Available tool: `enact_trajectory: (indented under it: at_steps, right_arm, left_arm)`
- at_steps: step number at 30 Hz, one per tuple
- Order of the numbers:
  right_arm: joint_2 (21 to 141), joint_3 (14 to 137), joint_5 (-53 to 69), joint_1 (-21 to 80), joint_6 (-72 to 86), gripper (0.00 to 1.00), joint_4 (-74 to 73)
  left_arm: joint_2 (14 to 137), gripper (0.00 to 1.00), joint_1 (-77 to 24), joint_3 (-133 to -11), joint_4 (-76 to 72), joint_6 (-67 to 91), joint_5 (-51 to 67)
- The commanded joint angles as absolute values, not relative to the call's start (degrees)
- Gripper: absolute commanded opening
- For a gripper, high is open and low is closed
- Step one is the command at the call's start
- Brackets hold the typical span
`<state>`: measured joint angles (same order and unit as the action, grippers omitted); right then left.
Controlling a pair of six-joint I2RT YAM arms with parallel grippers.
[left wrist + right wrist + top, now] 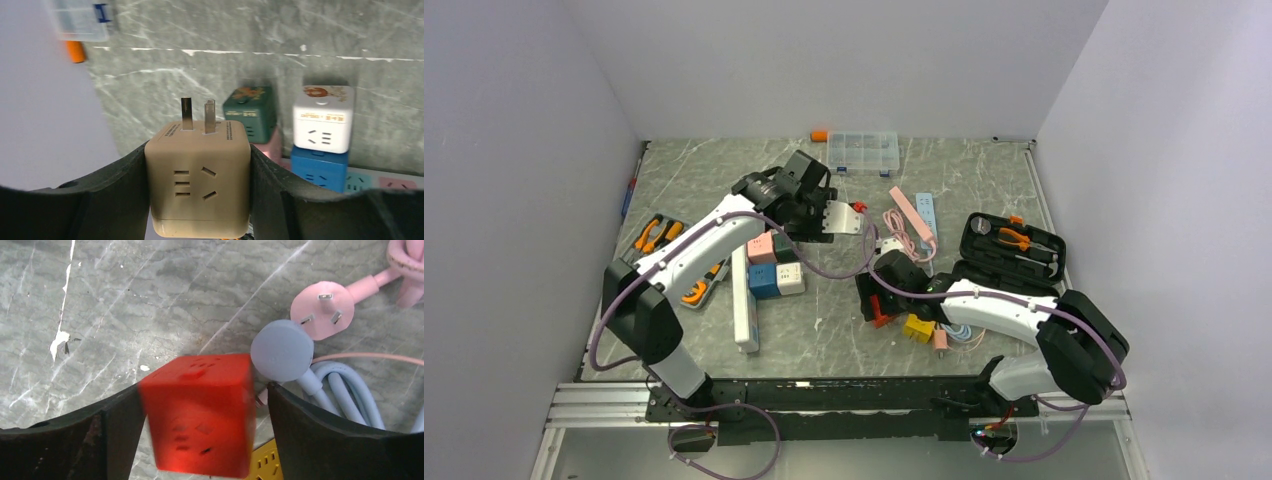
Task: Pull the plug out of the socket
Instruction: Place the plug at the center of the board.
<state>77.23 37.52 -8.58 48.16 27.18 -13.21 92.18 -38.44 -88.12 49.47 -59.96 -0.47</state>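
**Tan plug is off, more cubes wait**

From above, the socket (745, 318) lies left of the middle of the surface, with a pink cube (761, 247) and a blue cube (764, 281) at its far end. The left gripper (846, 218) is up near the middle. The right gripper (876, 305) is low, nearer the front edge.

Left wrist: the gripper squeezes the tan plug (197, 180). Its pins (186, 113) are bare, so it looks pulled free. Next it likely needs a spot to put it down.

Right wrist: the jaws are loose round a red cube (200, 415), with a gap on one side.
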Motion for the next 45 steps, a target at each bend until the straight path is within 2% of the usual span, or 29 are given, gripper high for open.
enact_trajectory:
  at_steps: [1,7,16,21,29,31,34,37,38,39,45]
  right_arm:
    - [76.63,37.37,-9.45,48.50,27.70,0.97,-9.46]
    - [69.08,39.51,-11.40,48.45,30.41,1.00,-14.51]
    - [44.63,46.03,-25.57,48.22,36.75,0.99,-30.60]
    - [40.14,48.77,-30.50,48.17,41.14,0.99,-39.09]
    - [36.40,50.62,-34.26,48.24,42.32,1.00,-44.39]
    - [36.63,51.15,-34.68,48.14,42.17,1.00,-45.39]
    - [37.32,51.86,-34.86,48.22,41.35,1.00,-45.67]
    - [37.95,52.43,-35.13,48.18,40.60,1.00,-45.31]
    - [38.09,52.65,-35.23,48.17,40.22,1.00,-45.08]
    - [38.14,53.00,-35.31,48.08,39.84,1.00,-44.91]
    - [38.41,55.24,-35.33,48.16,38.01,1.00,-44.17]
  left_arm:
    - [93.61,0.00,-37.97,-91.05,52.01,-53.00,2.00]
    - [98.27,0.00,-37.96,-94.17,51.46,-47.92,3.68]
    - [111.02,0.00,-39.62,-102.59,50.66,-42.08,9.77]
    - [117.62,0.00,-43.58,-106.46,51.11,-40.74,12.19]
    - [124.93,0.02,-47.75,-108.45,46.93,-36.13,15.56]
    - [126.03,0.11,-47.96,-109.50,46.63,-33.94,17.04]
    - [127.00,0.36,-48.26,-110.92,47.01,-30.96,19.91]
    - [126.97,0.82,-48.31,-112.03,48.03,-28.16,22.47]
    - [126.73,0.92,-48.27,-112.49,48.75,-27.62,23.33]
    - [126.29,0.98,-48.21,-112.96,49.34,-27.18,23.82]
    - [121.74,0.99,-47.25,-115.16,55.16,-27.09,21.97]
